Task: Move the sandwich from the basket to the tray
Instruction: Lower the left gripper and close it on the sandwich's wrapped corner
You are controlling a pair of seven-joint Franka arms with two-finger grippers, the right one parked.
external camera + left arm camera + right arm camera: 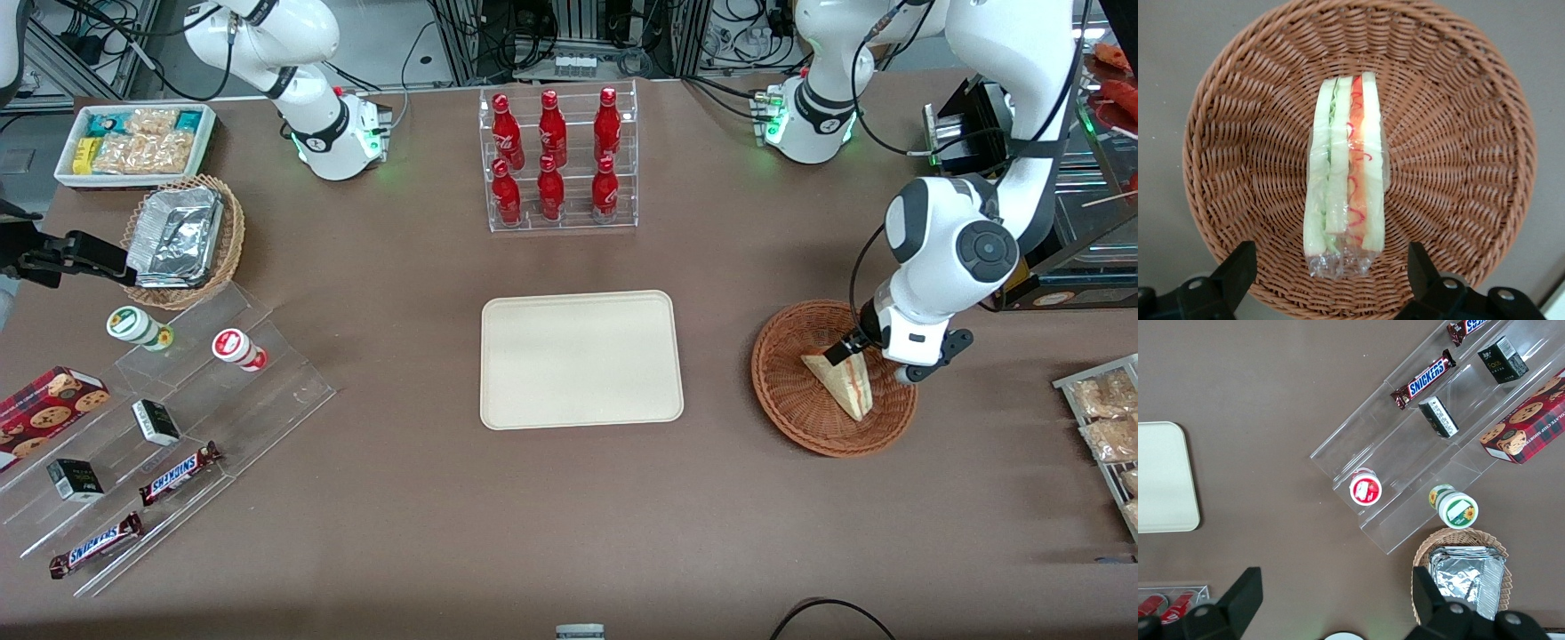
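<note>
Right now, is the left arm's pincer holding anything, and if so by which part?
Nothing is held. The pincer hangs open above the basket, one finger on each side of the sandwich, which lies in the basket untouched.

A rough woven wicker basket [1458, 167] holds a sandwich [1346, 177] in glossy clear wrap. The black gripper [1331, 280], over the basket, looks matt; the cream tray [581, 359] is smooth.

We see a brown table [400, 498]. On it lie the tray [581, 359] at centre, the basket [791, 391] toward the working arm's end, under the gripper [867, 351], and a bottle rack [560, 160] farther from the camera than the tray.
</note>
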